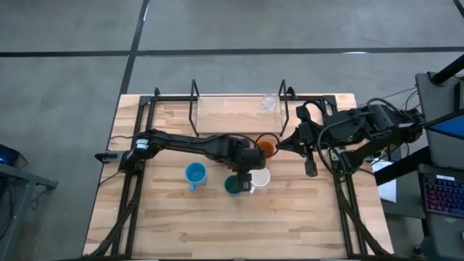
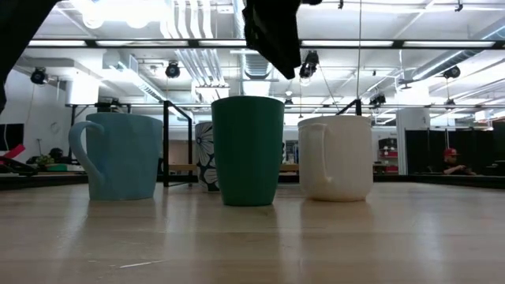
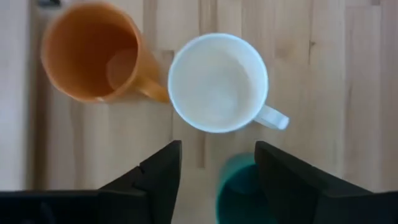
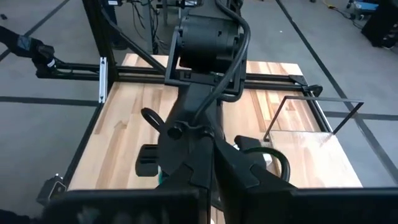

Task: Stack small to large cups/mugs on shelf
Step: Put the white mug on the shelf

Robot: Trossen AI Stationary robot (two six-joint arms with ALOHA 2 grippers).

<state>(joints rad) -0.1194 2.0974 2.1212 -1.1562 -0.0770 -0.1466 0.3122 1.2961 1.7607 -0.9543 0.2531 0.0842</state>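
Counter (image 1: 174,217): light wood planks, everything placed here relative to the dark teal-green cup (image 1: 234,185), which stands upright near the counter's middle. Shelf (image 1: 228,109): pale plank in a black wire frame, well beyond the teal-green cup along the far edge, with the small clear glass (image 1: 269,102) sitting on its right part. Left arm reaches in from the left; left hand (image 1: 245,176) hovers just above the teal-green cup, fingers (image 3: 155,177) parted and empty, cup rim showing between them from the wrist camera. Right arm folded at the right side; right hand (image 1: 281,147) closed, its tip just beside the orange mug (image 1: 267,147) as seen from above; cannot tell how high it is or whether it touches. White mug (image 1: 259,177): just right of the teal-green cup, handle out. Light blue mug (image 1: 194,174): left of the teal-green cup, apart from it. Orange mug: behind and right of the teal-green cup, near the white one. Low camera shows a patterned whitish cup (image 2: 206,155) behind the teal-green one, mostly hidden.
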